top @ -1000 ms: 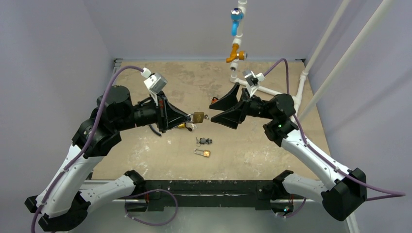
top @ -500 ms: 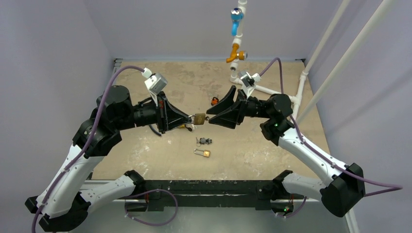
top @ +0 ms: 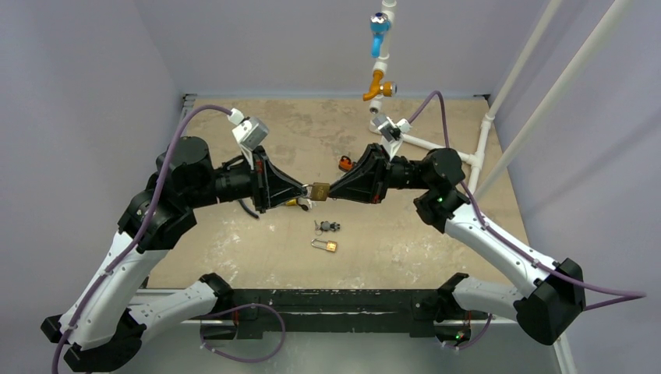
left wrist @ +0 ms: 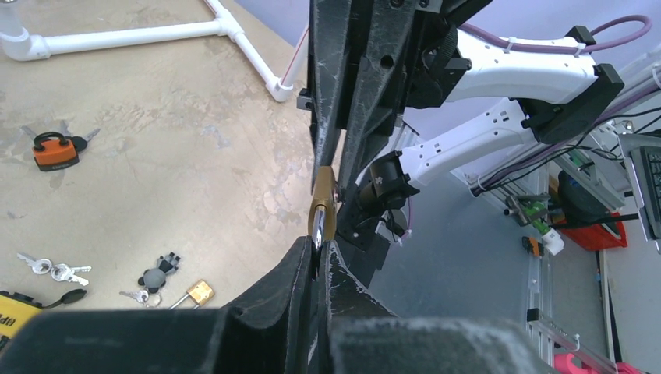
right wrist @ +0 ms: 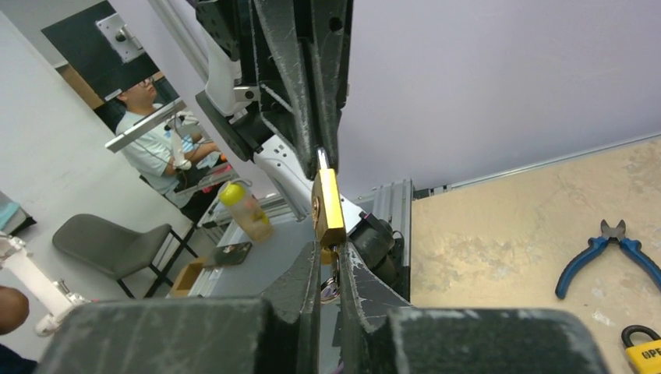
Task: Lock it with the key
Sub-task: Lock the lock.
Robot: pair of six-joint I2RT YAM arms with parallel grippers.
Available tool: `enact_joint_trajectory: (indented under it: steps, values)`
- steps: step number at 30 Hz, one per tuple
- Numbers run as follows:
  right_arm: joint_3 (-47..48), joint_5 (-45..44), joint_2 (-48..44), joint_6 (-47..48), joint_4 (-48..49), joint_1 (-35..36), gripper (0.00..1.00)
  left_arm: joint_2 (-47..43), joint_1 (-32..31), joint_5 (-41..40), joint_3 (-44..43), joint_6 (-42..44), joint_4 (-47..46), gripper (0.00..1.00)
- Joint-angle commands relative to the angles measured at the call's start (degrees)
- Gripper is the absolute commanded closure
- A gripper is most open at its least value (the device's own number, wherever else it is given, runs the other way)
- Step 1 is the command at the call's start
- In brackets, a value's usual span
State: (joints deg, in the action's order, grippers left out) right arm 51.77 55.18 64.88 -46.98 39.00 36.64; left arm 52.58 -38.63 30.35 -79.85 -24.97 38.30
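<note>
The brass padlock [left wrist: 323,204] looks rigid, dense and slick. The left fingers [left wrist: 298,263] clamp its shackle; the right fingers [right wrist: 305,279] pinch the thin key [right wrist: 328,254], best gripped by its flat bow.

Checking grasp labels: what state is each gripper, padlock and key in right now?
brass padlock, held off the table between both grippers.
left gripper, shut on its shackle.
right gripper, shut on the key at its base.
orange padlock, lying on the table, shackle looks closed.
small padlock, lying on the table, shackle state unclear.
</note>
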Motion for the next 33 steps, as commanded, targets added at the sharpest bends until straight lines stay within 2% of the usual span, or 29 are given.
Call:
enact_joint_trajectory:
  steps: [1, 9, 20, 33]
  values:
    - [2.2, 0.7, -0.9, 1.3, -0.3, 0.2, 0.99, -0.8, 0.5, 1.1, -0.1, -1.1, -4.0, 1.0]
    - [2.3, 1.3, -1.9, 2.5, -2.3, 0.2, 1.0, -1.2, 0.7, -0.6, -0.1, -1.4, -3.9, 1.0]
    - [2.9, 1.2, -3.9, 6.3, -8.5, 0.1, 1.0, -2.4, 1.2, -8.1, -1.3, -1.7, -1.1, 1.0]
    - [3.3, 0.2, -4.8, 9.3, -13.2, 0.1, 1.0, -2.6, 1.4, -9.1, -1.7, -2.3, -1.4, 1.0]
